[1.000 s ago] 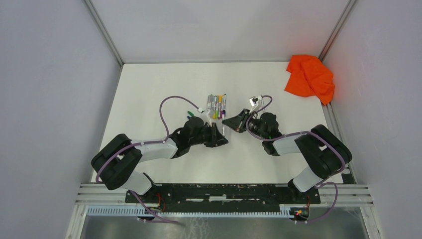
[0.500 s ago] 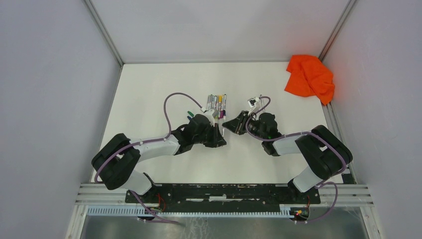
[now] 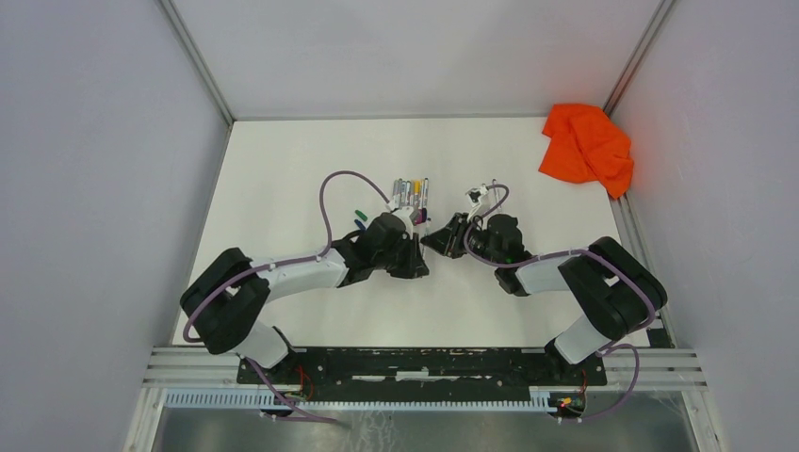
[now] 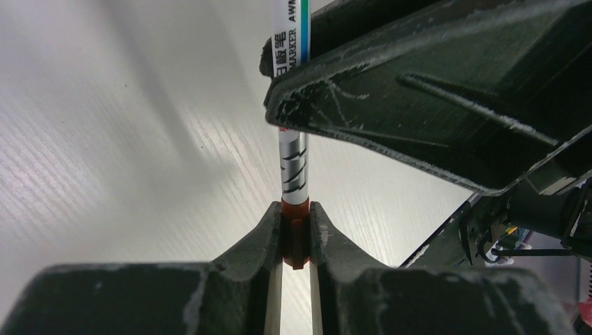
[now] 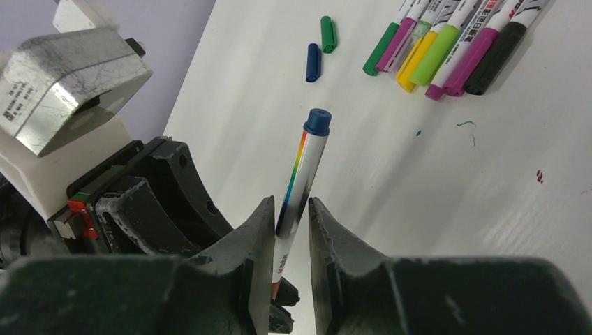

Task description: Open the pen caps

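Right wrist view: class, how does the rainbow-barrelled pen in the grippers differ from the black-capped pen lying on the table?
The rainbow-barrelled pen is held off the white table, right gripper open around its barrel, left gripper clamping its red cap; the black-capped pen lies flat, ungripped. The rainbow-barrelled pen is alone; the black-capped pen lies beside a magenta-capped pen in a row. Both look capped.
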You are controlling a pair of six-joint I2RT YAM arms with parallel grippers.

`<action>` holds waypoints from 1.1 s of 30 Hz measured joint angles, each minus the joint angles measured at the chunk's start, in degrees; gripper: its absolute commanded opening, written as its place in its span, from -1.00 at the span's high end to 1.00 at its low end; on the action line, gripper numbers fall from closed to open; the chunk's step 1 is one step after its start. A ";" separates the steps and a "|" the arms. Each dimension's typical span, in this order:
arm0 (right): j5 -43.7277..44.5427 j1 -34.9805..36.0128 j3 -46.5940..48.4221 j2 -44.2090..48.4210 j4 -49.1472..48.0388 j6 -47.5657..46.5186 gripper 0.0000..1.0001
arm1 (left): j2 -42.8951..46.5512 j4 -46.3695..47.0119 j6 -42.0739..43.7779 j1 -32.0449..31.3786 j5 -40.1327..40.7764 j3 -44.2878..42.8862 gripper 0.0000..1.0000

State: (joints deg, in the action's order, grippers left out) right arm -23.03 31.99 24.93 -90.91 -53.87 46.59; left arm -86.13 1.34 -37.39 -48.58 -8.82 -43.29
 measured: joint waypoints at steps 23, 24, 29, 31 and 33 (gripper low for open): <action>0.13 1.16 0.72 0.00 2.67 0.55 1.00 | -2.32 -9.07 1.92 -4.07 10.49 -5.86 0.95; 0.09 1.20 0.72 0.00 2.67 0.61 1.00 | -2.08 -9.31 1.95 -4.35 11.04 -5.84 0.95; -0.76 1.77 0.68 0.85 1.64 1.62 1.00 | 2.12 -9.68 2.71 -5.62 13.27 -3.76 0.95; -1.31 2.10 0.35 1.57 0.81 2.23 1.00 | 5.16 -8.85 3.37 -6.32 13.77 -1.81 0.96; -1.86 2.34 -0.50 2.38 -0.57 3.21 1.00 | 8.35 -7.85 3.96 -7.32 14.80 0.26 0.95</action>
State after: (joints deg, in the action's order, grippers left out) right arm -24.88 34.33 24.43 -88.53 -54.43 49.80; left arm -77.78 -6.50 -33.43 -55.90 5.98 -43.03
